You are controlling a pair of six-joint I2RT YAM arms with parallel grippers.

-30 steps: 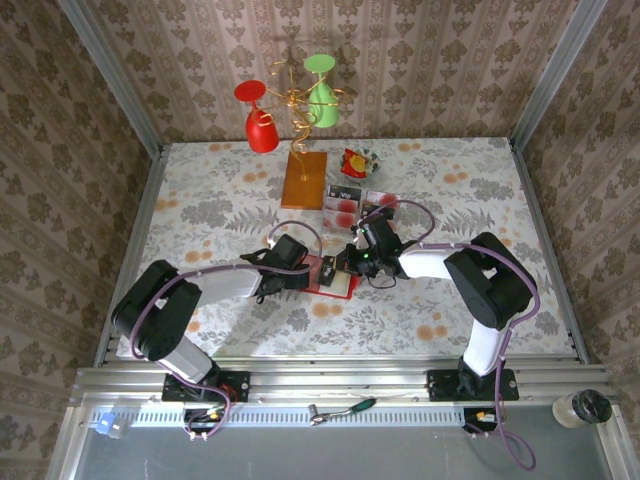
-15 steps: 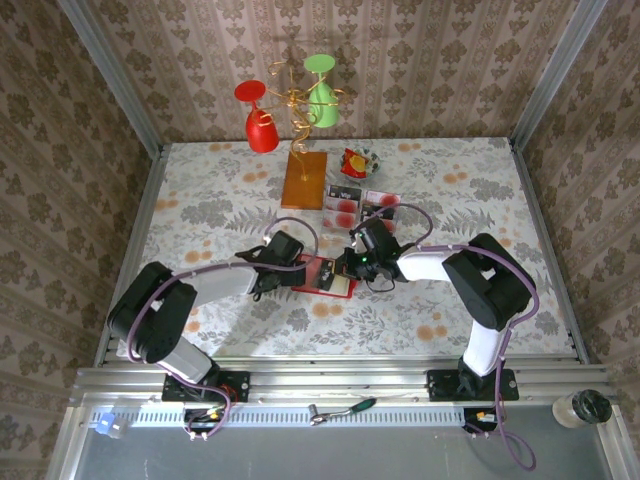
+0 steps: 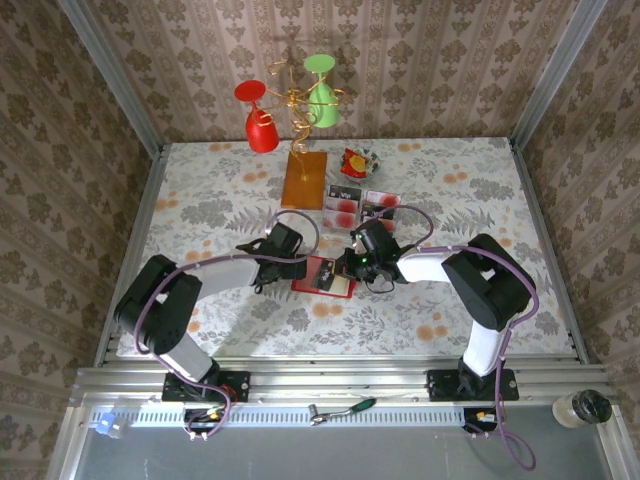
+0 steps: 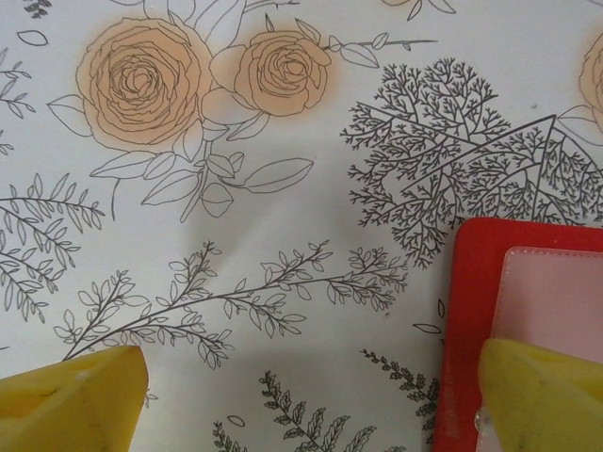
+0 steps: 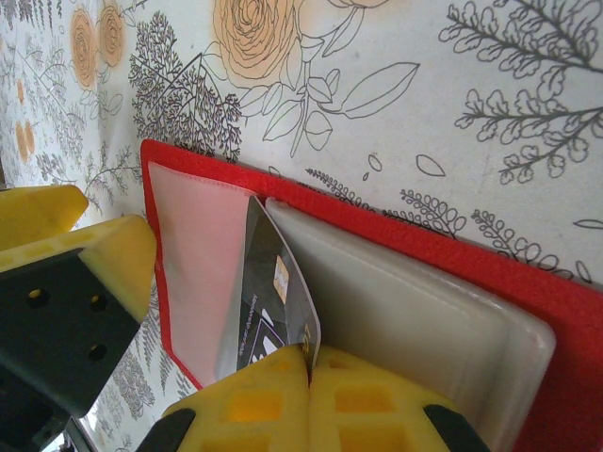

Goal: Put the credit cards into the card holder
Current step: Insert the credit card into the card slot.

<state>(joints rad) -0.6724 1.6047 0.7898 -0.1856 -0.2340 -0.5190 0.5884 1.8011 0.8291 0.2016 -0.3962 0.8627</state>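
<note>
The red card holder (image 3: pixel 322 279) lies open on the flowered table, its clear pockets facing up (image 5: pixel 415 311). My right gripper (image 5: pixel 309 363) is shut on the edge of a dark credit card (image 5: pixel 268 297), which stands on edge with its far end at the holder's pocket fold. In the top view that gripper (image 3: pixel 350 268) sits at the holder's right end. My left gripper (image 4: pixel 311 391) is open over bare table, its right fingertip (image 4: pixel 542 391) above the holder's left edge (image 4: pixel 471 311). Other credit cards (image 3: pixel 343 206) stand in a clear rack behind the holder.
A wooden slab (image 3: pixel 304 178) with a gold wire stand holding a red and a green glass stands at the back. A small bowl with a red-and-yellow wrapper (image 3: pixel 359 160) sits beside it. Papered walls close in three sides of the table.
My left gripper has barely moved and stays at the holder's left edge. The right gripper stays shut on the card at the holder.
</note>
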